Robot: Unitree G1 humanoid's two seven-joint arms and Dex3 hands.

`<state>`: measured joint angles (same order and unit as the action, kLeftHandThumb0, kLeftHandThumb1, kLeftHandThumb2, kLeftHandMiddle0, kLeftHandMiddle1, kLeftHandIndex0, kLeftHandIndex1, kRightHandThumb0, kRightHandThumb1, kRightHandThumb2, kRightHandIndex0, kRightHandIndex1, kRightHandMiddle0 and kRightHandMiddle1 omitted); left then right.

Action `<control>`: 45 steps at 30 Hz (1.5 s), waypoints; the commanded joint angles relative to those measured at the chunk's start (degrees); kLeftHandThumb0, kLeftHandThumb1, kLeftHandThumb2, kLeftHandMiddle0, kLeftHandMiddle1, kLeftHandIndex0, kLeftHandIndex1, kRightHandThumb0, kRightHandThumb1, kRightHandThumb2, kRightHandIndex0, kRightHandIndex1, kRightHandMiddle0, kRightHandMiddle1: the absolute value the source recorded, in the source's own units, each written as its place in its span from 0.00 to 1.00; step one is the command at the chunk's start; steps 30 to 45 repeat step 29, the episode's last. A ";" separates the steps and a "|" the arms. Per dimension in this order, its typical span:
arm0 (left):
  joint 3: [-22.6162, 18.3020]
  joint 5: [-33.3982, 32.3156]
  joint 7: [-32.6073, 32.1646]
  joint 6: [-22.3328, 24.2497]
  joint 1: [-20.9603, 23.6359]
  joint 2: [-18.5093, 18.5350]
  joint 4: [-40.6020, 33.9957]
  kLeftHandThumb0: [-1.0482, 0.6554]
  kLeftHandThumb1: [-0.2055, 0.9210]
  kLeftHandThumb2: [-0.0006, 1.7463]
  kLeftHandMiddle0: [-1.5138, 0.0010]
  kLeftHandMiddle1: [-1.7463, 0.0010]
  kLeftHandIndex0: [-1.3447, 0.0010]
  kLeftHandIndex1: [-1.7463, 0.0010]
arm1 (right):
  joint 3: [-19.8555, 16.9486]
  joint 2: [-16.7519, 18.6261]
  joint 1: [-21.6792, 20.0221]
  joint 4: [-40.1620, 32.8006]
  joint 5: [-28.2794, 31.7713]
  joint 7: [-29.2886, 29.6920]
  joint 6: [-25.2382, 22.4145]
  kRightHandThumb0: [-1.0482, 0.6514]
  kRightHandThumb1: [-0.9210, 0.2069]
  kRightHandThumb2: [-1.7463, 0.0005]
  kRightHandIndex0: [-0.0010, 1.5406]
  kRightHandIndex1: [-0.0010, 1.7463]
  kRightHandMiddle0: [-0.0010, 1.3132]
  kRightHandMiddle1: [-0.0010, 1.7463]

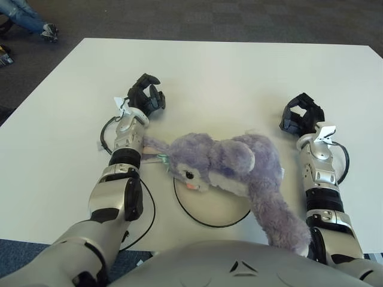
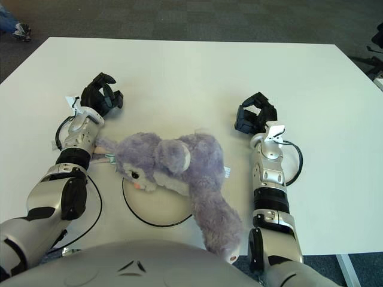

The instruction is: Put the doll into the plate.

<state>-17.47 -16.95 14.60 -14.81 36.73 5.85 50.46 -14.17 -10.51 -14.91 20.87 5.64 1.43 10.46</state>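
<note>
White table [image 1: 239, 72], near edge: doll [image 1: 230, 167] lies over plate [image 1: 209, 209], my left hand [image 1: 145, 95] and right hand [image 1: 301, 115] curled, empty, clear of it; placing looks done, next just pull back.

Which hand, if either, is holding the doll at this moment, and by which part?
Neither. The left hand and right hand are curled on nothing, apart from the doll, which lies across the plate.
</note>
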 commanded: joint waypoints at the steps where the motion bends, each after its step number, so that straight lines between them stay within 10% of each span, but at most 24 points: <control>1: 0.90 1.56 -2.48 -1.07 -1.54 -1.09 -1.46 0.32 0.40 0.80 0.10 0.00 0.50 0.00 | -0.24 0.19 0.31 0.61 -0.22 0.39 1.90 0.33 0.56 0.22 0.78 1.00 0.49 1.00; 16: 7.64 9.30 -11.33 -0.89 -15.67 -6.12 -25.65 0.31 0.39 0.81 0.12 0.00 0.49 0.00 | 0.09 1.63 3.56 -5.67 0.46 0.39 2.50 0.32 0.58 0.21 0.80 1.00 0.50 1.00; 45: 8.39 9.43 -12.65 -1.51 -18.10 -7.27 -27.33 0.31 0.38 0.82 0.12 0.00 0.48 0.00 | -0.16 3.04 5.10 -9.66 0.32 2.17 0.48 0.32 0.58 0.21 0.80 1.00 0.50 1.00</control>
